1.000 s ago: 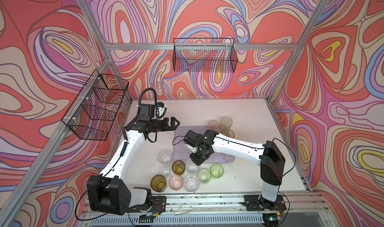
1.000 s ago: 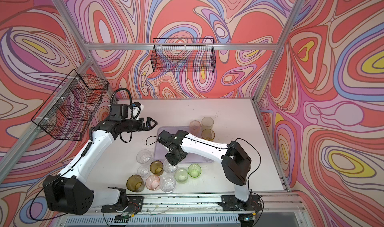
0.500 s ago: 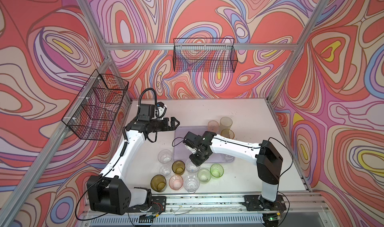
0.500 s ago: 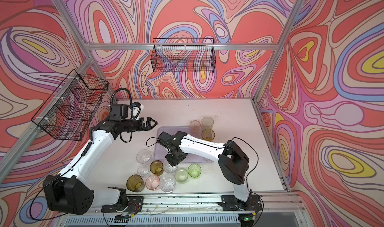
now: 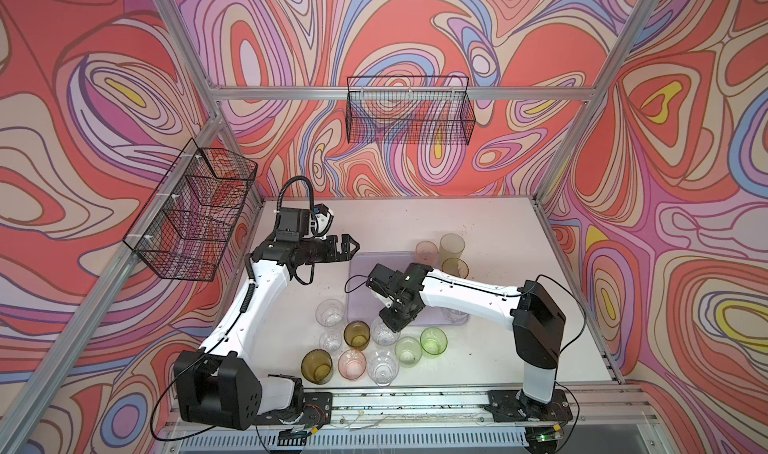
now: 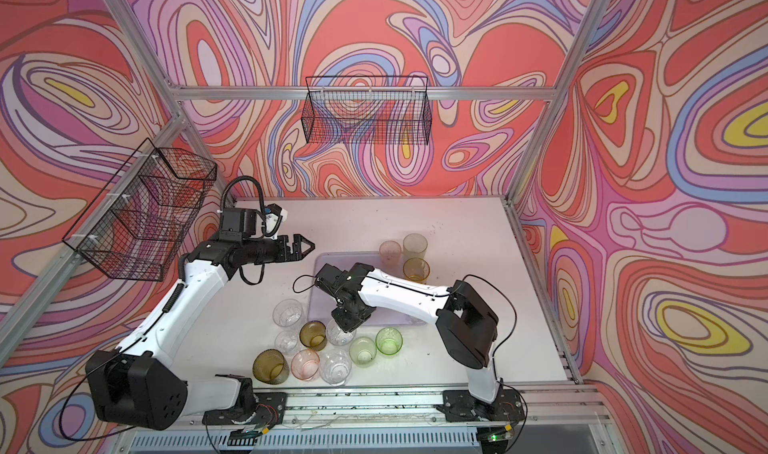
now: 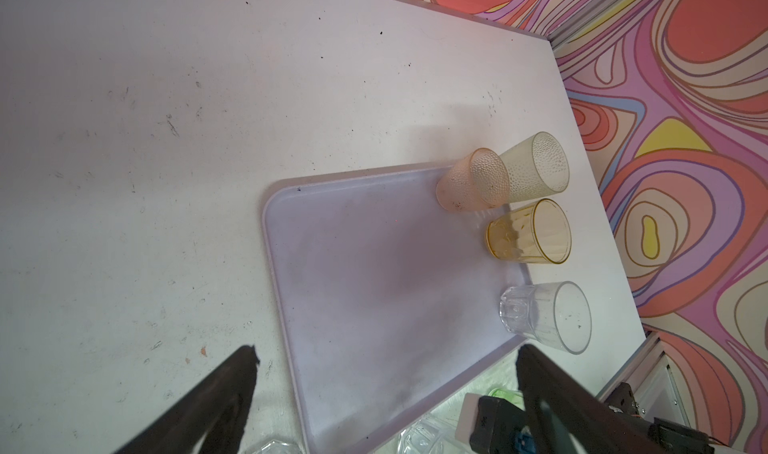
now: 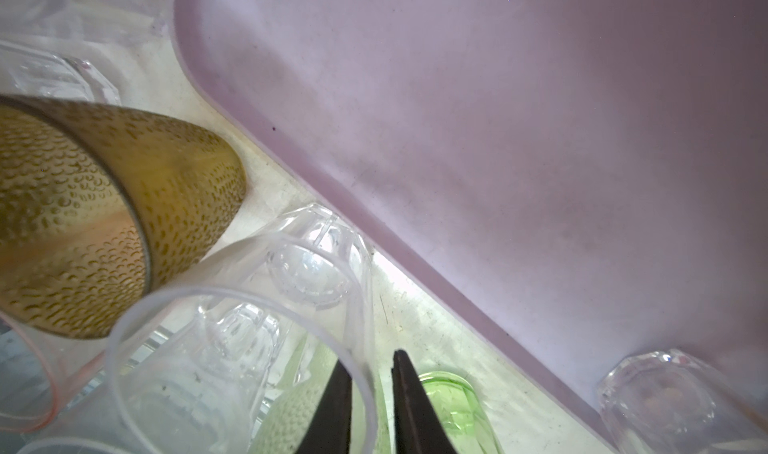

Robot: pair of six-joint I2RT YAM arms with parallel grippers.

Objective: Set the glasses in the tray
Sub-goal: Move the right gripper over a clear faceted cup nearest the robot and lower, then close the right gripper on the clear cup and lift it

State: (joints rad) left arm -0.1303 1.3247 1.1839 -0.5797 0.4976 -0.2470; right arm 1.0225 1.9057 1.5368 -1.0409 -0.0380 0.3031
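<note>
Speck-marked white counter [image 5: 415, 219], swirling red-and-lilac walls [image 5: 415, 36] all round. One black wire basket [image 5: 409, 115] hangs at 12 o'clock, another at 9. The lilac tray [image 5: 374, 261] sits mid-counter, mostly bare, with a few glasses [image 5: 426, 251] bunched at its 1 o'clock corner. More crowd the counter at its 6 o'clock. The left hand [image 5: 353, 248] hangs, fingers wide apart. The right hand [image 8: 372, 358] straddles a clear glass [image 8: 249, 327] wall. Pinched or not, I cannot tell.

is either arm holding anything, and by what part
Left gripper: nothing, jaws open. Right gripper: jaws straddle the clear glass at its rim, one inside, one outside; a firm grip cannot be told.
</note>
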